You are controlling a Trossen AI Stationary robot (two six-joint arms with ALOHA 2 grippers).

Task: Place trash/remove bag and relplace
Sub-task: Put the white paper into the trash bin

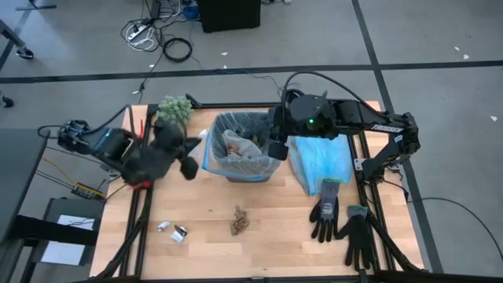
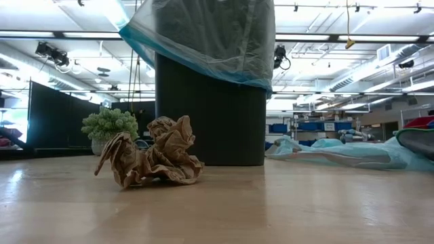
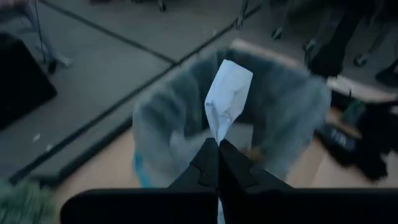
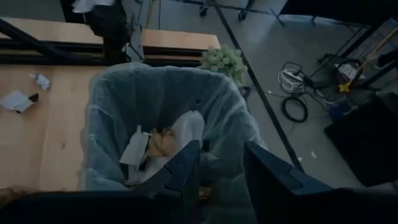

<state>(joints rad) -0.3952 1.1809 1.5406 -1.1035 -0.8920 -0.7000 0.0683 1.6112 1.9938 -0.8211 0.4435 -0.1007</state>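
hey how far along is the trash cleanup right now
Done: some crumpled paper already lies in the lined bin. In hand: the left pincer is shut on a white paper piece facing the bin; the right pincer hangs part open and empty above the bin. Left: the brown scrap and small wrappers on the table, then swapping the bag.

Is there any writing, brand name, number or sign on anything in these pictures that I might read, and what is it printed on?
No text can be read in any view.
Right arm: a pale strip of marking along it, too small to read.
Papers on the floor beside the table: too small to read.
Black gloves, lined bin, blue bag, brown scrap: no lettering shows.
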